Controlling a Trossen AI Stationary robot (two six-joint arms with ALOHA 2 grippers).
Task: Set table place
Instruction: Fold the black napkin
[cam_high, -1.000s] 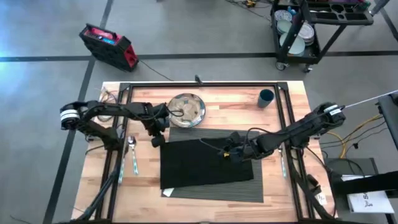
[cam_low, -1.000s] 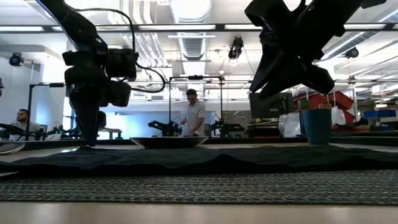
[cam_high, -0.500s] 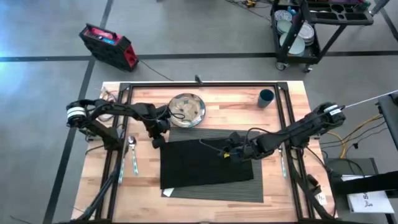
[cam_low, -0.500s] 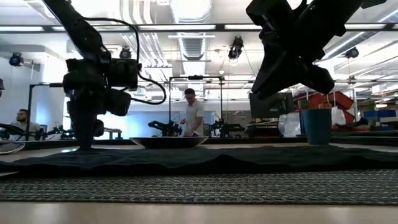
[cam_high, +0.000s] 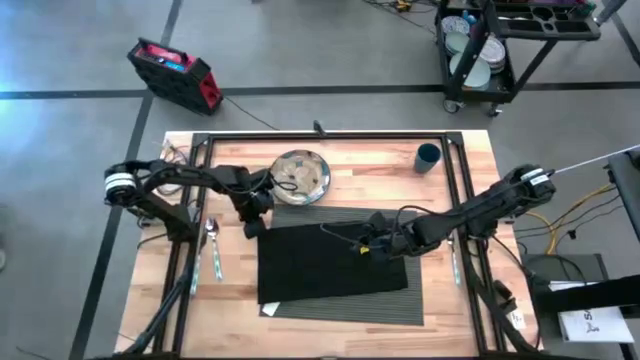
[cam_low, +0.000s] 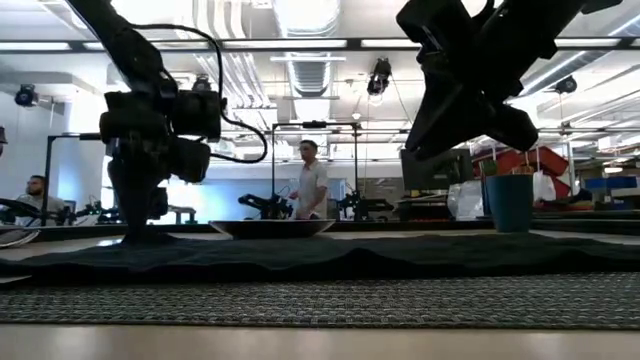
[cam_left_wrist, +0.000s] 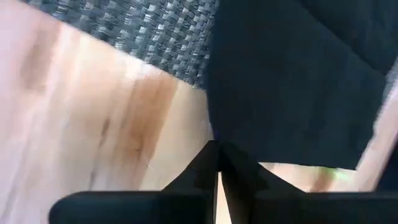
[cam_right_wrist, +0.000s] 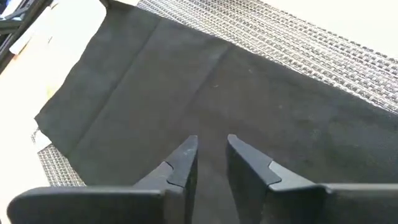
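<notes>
Black cloth, a napkin (cam_high: 330, 262), lies spread over the ribbed dark grey placemat (cam_high: 395, 303), which sits on the near middle of the wooden table (cam_high: 455, 330). The left gripper (cam_high: 252, 228) is at the napkin's far left corner; in the left wrist view its fingers (cam_left_wrist: 200, 168) meet tip to tip right at the cloth's edge, so they read as closed, probably on that corner, though the pinch itself cannot be confirmed. The right gripper (cam_right_wrist: 208, 149) hangs over the right part of the napkin with its fingers slightly apart, holding nothing. A plate (cam_high: 300, 176) stands just beyond the placemat's far edge, a cup (cam_high: 428, 156) sits toward the far right, and a spoon (cam_high: 212, 232) lies at the left inside the frame rail. Principal risk: a pull from the left corner alone is likely to drag the placemat along with the cloth, skewing the setting. A second risk is that the napkin bunches or folds unevenly, since only one corner appears gripped. A third is that the left arm, working close to the plate, nudges it during a lift or sweep. If the pinch is shallow, the corner may slip free.
</notes>
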